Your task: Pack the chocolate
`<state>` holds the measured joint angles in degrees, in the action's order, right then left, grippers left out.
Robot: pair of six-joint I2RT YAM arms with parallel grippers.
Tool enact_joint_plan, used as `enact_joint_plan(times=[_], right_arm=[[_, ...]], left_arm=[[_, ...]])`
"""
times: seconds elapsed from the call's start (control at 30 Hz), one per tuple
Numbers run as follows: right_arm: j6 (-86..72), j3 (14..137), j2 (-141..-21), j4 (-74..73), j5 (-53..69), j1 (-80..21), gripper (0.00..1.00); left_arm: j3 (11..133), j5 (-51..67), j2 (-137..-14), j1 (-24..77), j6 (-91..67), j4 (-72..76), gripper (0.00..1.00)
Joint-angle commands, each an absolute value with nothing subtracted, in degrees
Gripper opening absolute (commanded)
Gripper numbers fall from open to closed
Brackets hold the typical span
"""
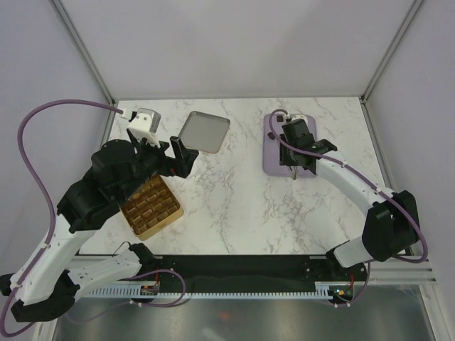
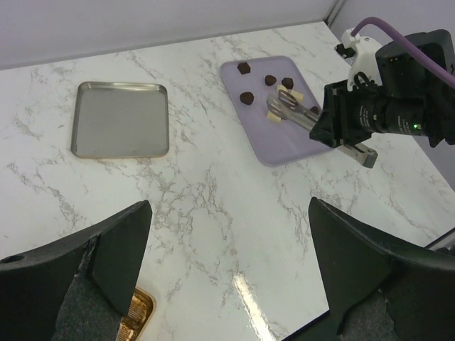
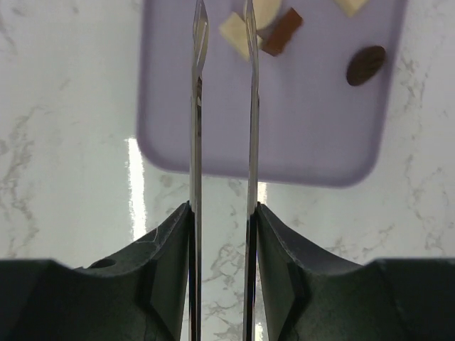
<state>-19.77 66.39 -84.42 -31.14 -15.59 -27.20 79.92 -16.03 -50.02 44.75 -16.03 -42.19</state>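
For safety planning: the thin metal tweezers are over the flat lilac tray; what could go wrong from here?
1. The tiny cream-white chocolate piece between the metal tweezers' tips may slip out when squeezed.
2. A brown rectangular piece lies close beside it; a blade may push it.
3. The left arm partly covers the gold compartment box, possibly blocking delivery.

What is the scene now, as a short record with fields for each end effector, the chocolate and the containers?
left end effector: open, holding nothing
right end effector: shut on metal tweezers, over the lilac tray
tweezers tips: either side of a cream piece; grip unclear
chocolate: dark and cream pieces on the lilac tray
gold box: near the left arm; contents unclear
silver tray: empty
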Motion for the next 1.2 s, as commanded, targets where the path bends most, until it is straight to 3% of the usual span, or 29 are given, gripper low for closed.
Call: enact_joint_plan(times=[0.0,1.17], right_arm=[[-20.47,64.87,-82.35,-33.4,-17.14,-24.09,0.47],[-25.66,60.73,-87.45,-27.69,-9.06,-16.7,0.45]], left_arm=[[80.07,-15.29,-49.22,44.65,-17.05,-41.4,1.0],[80.33,-14.94,-49.31,44.65,-16.26,-40.69,1.0]])
